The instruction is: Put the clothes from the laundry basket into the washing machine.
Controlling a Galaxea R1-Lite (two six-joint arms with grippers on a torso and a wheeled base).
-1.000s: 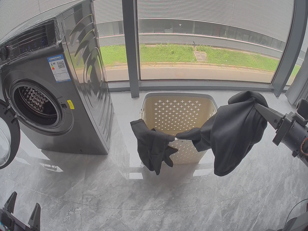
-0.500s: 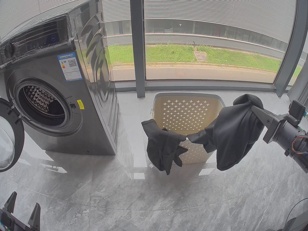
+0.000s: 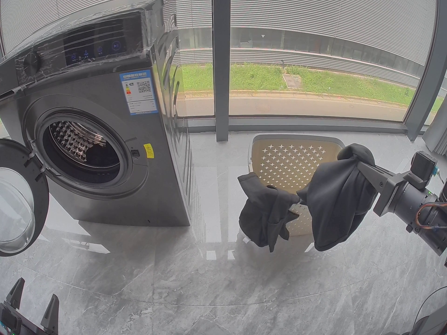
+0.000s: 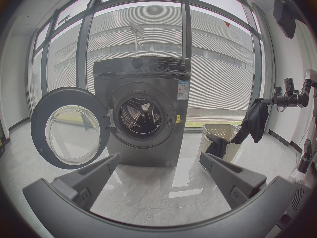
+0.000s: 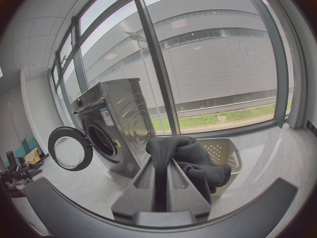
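Note:
My right gripper (image 3: 365,169) is shut on a dark grey garment (image 3: 337,196), held in the air above the right side of the cream laundry basket (image 3: 291,157). The cloth trails over the basket's front rim, and its other end (image 3: 265,215) hangs down the outside. In the right wrist view the garment (image 5: 185,156) is pinched between the closed fingers (image 5: 148,185). The grey washing machine (image 3: 107,117) stands to the left with its drum (image 3: 81,150) showing and its round door (image 3: 18,196) swung wide. My left gripper (image 4: 160,161) is open and low, facing the machine (image 4: 145,109).
A tall window with a dark pillar (image 3: 221,56) runs behind the basket and machine. The glossy marble floor (image 3: 209,284) spreads between me and both of them. The open door juts out on the left.
The whole head view has shifted, so machine and basket sit further right in the picture. The right gripper stays shut on the garment and has come slightly lower and closer to the basket.

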